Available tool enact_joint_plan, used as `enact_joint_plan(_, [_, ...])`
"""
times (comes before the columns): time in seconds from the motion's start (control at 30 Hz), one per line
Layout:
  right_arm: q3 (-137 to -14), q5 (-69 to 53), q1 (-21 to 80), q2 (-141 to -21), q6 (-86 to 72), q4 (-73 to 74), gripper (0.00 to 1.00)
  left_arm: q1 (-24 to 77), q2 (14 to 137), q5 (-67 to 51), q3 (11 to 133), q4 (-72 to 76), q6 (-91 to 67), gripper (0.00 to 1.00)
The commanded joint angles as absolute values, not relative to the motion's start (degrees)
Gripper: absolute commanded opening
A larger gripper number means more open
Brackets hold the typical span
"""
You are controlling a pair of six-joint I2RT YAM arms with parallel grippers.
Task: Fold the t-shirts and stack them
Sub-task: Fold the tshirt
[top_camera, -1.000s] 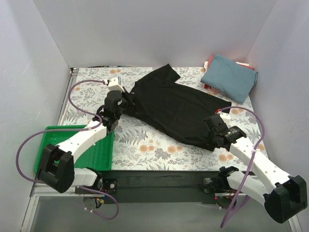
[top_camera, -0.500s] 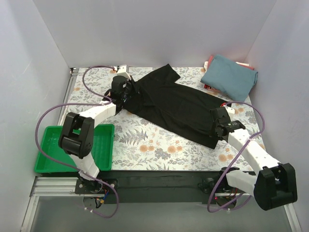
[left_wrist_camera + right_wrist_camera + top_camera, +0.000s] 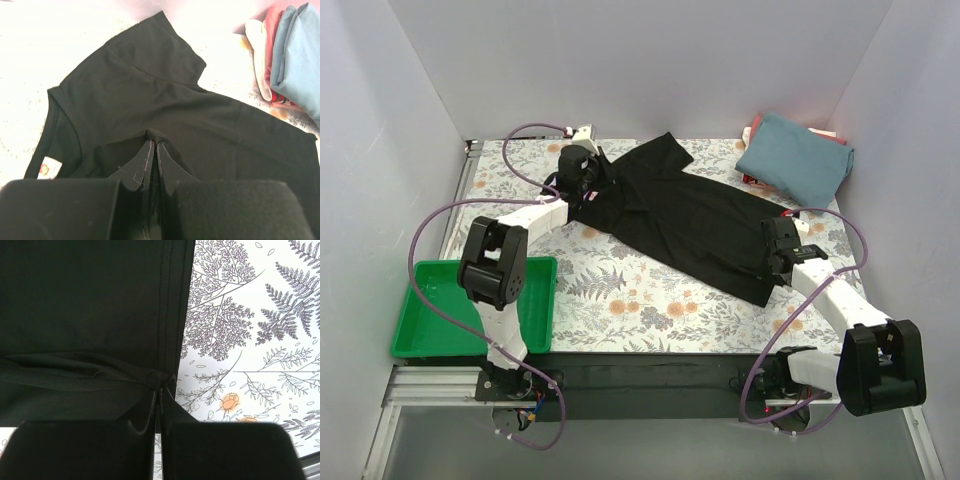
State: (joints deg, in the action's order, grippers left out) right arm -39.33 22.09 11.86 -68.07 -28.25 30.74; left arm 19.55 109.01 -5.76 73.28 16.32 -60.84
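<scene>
White walls box in a floral tabletop (image 3: 620,290). The left jaws are closed tight on a small pinch of the black t-shirt (image 3: 680,215) just below the collar, with the neck label (image 3: 48,167) at their 9 o'clock. The right jaws are likewise shut on a gathered tuck at the shirt's hem edge, at about 4 o'clock on the tabletop.

The shirt lies on a diagonal from 11 to 4 o'clock, raised into a peak at the left jaws, one sleeve pointing to 12. At 1 o'clock the folded teal t-shirt (image 3: 795,160) sits on top of red-pink shirts (image 3: 274,45). The green tray (image 3: 430,320) is at 8 o'clock.

My worries from here:
- **Slipping:** both grips hold very little cloth, so a quick lift could pull either one free.
- **Skewed fold:** uneven travel between the arms would twist the fold.
- **Knocking the stack:** swinging the hem end toward 1 o'clock could push the stack over.
</scene>
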Motion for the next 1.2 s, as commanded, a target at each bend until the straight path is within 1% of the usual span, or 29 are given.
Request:
enact_joint_plan(0.0, [-41.2,22.0,11.1,-69.3,-27.0,28.0,0.01,19.1,110.3,-6.4,77.4,15.5,-60.0,0.0])
enact_joint_plan(0.13, [-41.3,21.8,10.5,-71.2,-26.6,27.0,0.01,19.0,112.8,-5.7,80.2,13.4,-60.6,0.0])
enact_joint_plan(0.17, [-41.2,22.0,10.4,-71.5,-26.7,26.7,0.01,19.0,113.4,-6.4,81.0,13.2,-60.8,0.05])
enact_joint_plan(0.2, [-41.2,22.6,10.2,-71.9,-27.2,26.5,0.04,19.0,114.7,-6.9,82.3,13.0,-61.0,0.36])
enact_joint_plan(0.23, [-41.2,22.9,9.8,-71.9,-27.3,26.2,0.12,19.0,115.1,-7.1,82.9,13.2,-61.2,0.56])
enact_joint_plan(0.27, [-41.3,23.3,9.7,-71.4,-27.6,26.3,0.19,19.0,115.9,-7.0,83.4,13.2,-61.7,0.67])
enact_joint_plan(0.3, [-41.5,23.9,9.6,-70.8,-27.8,26.4,0.32,19.0,116.1,-6.2,84.5,13.0,-61.9,0.78])
enact_joint_plan(0.37, [-41.5,25.0,9.6,-67.7,-28.3,26.5,0.43,18.9,116.0,-4.1,84.9,11.7,-62.2,0.81])
enact_joint_plan(0.4, [-41.3,26.6,9.5,-66.4,-28.4,26.4,0.56,18.5,115.6,-2.0,85.2,10.9,-62.2,0.81])
enact_joint_plan(0.43, [-41.1,27.4,9.5,-65.2,-28.6,26.4,0.65,18.5,115.3,-1.0,85.0,9.5,-62.2,0.81])
enact_joint_plan(0.47, [-41.0,28.2,9.5,-63.0,-28.6,26.7,0.72,18.3,115.0,-0.7,84.7,8.6,-62.2,0.82])
enact_joint_plan(0.5, [-40.8,28.9,9.5,-62.1,-28.6,26.8,0.76,17.9,114.5,2.6,84.2,8.0,-62.2,0.82])
enact_joint_plan(0.67, [-39.4,23.5,9.5,-59.3,-28.4,26.8,0.77,16.3,112.9,4.9,78.9,4.9,-63.1,0.82])
enact_joint_plan(0.87, [-36.4,19.1,9.5,-60.6,-28.7,26.9,0.75,14.9,112.8,7.2,72.7,3.2,-63.5,0.81])
enact_joint_plan(1.0, [-35.0,15.3,9.5,-61.2,-29.4,26.8,0.75,14.3,113.0,8.4,70.8,1.5,-63.5,0.8])
enact_joint_plan(1.17, [-33.4,14.8,9.1,-61.5,-29.4,26.8,0.75,14.3,111.3,9.9,69.2,0.4,-63.6,0.79])
